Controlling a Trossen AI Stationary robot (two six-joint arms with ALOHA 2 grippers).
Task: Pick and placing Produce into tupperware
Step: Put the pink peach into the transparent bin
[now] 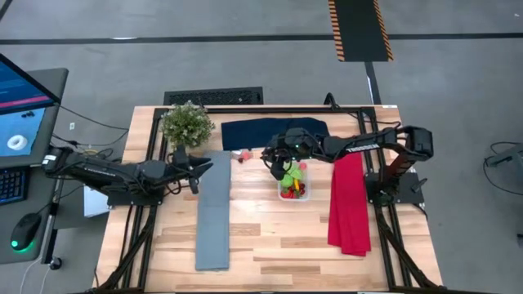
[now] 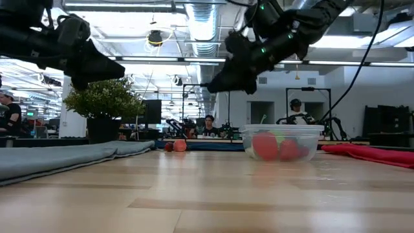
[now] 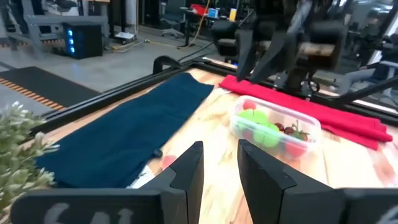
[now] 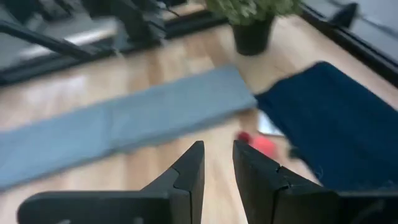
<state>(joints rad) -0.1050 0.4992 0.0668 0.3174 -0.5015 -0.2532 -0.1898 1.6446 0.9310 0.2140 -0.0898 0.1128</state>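
Note:
The clear tupperware stands near the table's middle and holds green and red produce. Two loose red produce pieces lie on the wood between the tub and the grey cloth, beside the navy cloth's near edge; the right wrist view shows them too. My right gripper hovers above the table just left of the tub, slanting down toward those pieces, its fingers narrowly open around nothing. My left gripper hangs over the grey cloth's far end, nearly level, narrowly open and holding nothing.
A grey cloth lies lengthwise left of centre, a navy cloth at the far middle and a red cloth on the right. A potted plant stands at the far left. Bare wood lies near the table's front edge.

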